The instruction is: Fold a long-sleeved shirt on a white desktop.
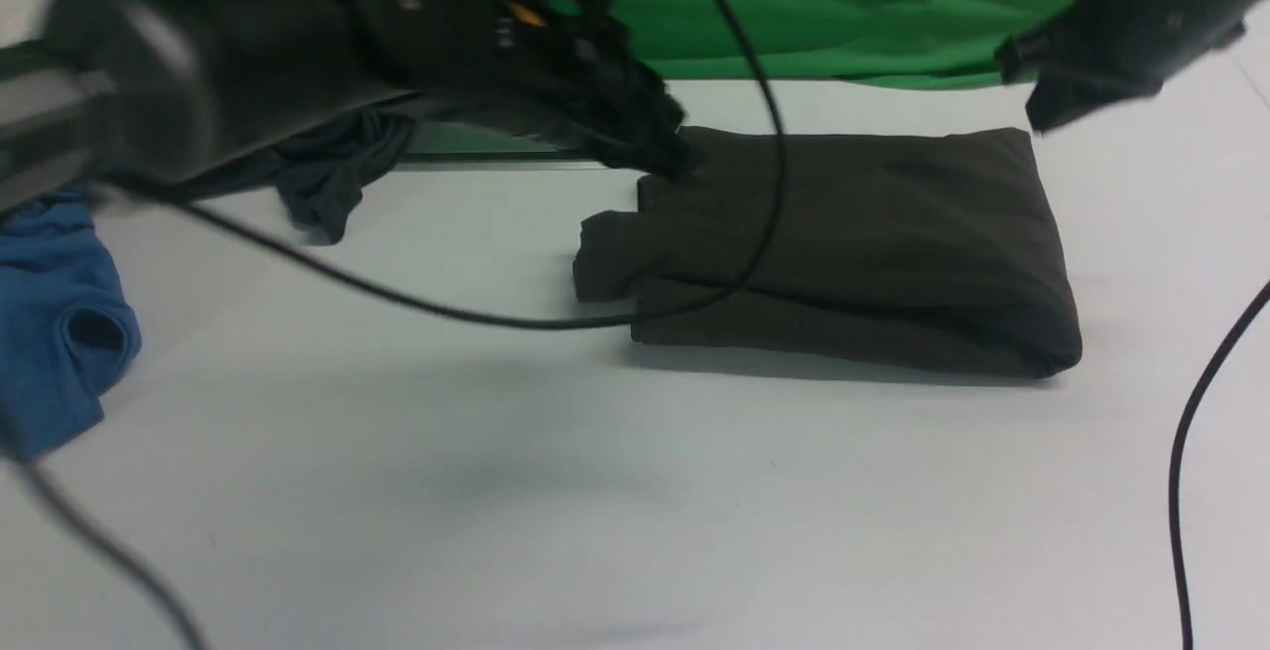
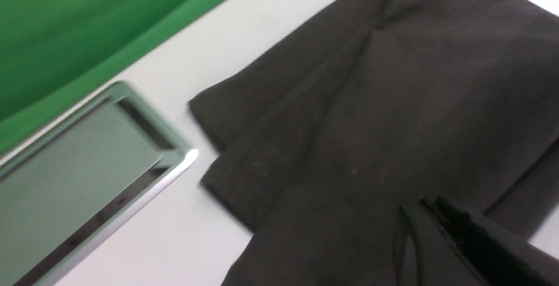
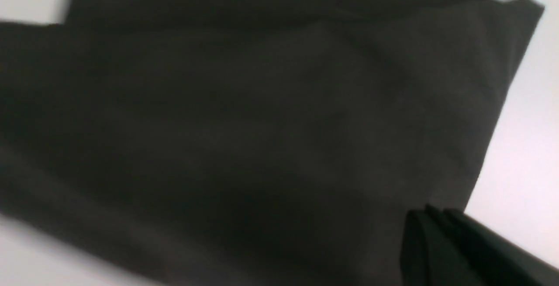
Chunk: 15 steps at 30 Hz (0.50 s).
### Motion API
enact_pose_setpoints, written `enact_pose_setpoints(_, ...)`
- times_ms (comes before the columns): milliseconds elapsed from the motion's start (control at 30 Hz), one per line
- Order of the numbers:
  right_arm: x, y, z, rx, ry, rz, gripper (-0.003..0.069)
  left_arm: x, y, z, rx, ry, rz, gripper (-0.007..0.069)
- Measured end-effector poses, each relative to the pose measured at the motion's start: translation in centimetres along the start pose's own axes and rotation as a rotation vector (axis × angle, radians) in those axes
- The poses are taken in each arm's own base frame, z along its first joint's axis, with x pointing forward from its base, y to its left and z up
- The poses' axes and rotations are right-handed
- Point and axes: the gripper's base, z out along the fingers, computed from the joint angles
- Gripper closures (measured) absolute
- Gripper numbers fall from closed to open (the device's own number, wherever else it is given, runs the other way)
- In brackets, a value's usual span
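Shirt [image 1: 853, 243] folded on tabletop [image 1: 496, 491], right of centre; left gripper [image 1: 667, 156] and right gripper [image 1: 1042, 114] above far corners, jaws clenched empty.

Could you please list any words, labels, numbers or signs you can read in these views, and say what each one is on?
None can be read.
Left arm: a small pale mark and an orange patch, both too blurred to read.
Right arm: a faint pale mark, also blurred.
Shirt: no label or print shows in any view.
Blue garment and desktop: no text.
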Motion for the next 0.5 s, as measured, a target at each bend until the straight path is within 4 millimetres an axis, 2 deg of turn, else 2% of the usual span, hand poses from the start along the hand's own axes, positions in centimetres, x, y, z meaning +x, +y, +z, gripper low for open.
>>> enact_pose_setpoints(100,0.3,-1.4,4.2,0.017,0.001,0.026,0.064,0.2,0.3,3.6,0.047,0.062,-0.019,0.0608)
enact_pose_setpoints(233,0.4,-2.2,9.0,0.022,0.032,0.027,0.064,2.7,0.4,7.8,0.087,0.178,-0.051,0.0608)
enact_pose_setpoints(333,0.2,-2.6,12.0,0.018,0.053,0.005,0.064,4.9,0.3,9.7,0.105,0.287,-0.073,0.0608)
enact_pose_setpoints(400,-0.7,-2.7,12.6,0.019,0.025,-0.012,0.064,6.2,0.2,10.2,0.11,0.369,-0.091,0.0608)
enact_pose_setpoints(500,-1.6,-2.7,13.3,0.005,0.0,-0.019,0.064,6.4,0.3,10.1,0.1,0.412,-0.101,0.0608)
